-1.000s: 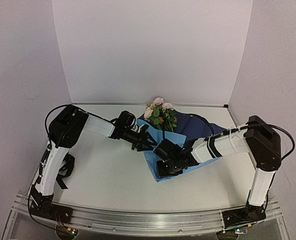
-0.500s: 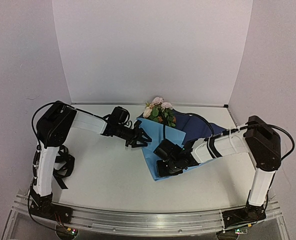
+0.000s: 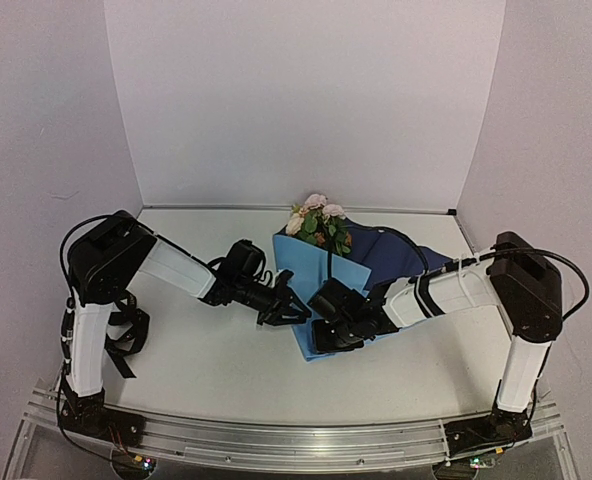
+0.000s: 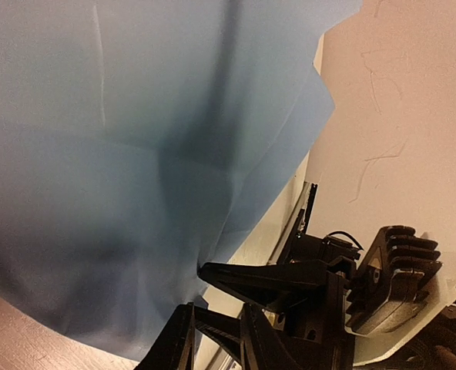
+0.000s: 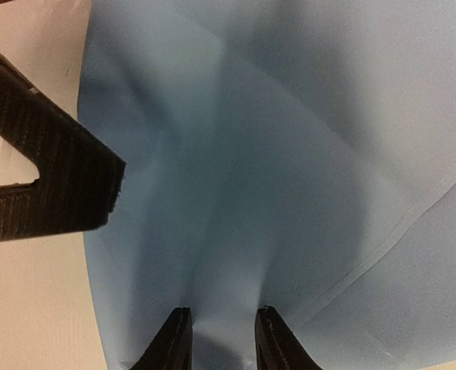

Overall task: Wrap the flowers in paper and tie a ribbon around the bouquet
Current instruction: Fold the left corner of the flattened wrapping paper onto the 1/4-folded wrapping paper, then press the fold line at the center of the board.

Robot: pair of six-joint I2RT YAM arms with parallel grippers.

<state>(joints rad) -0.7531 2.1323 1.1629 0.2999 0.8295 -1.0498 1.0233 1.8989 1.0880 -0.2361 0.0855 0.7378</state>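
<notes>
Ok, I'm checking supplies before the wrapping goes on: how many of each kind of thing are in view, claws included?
Paper sheet: 1
Flower bunch: 1
Black ribbon: 1
Claws: 2, left claw and right claw
Total: 5
</notes>
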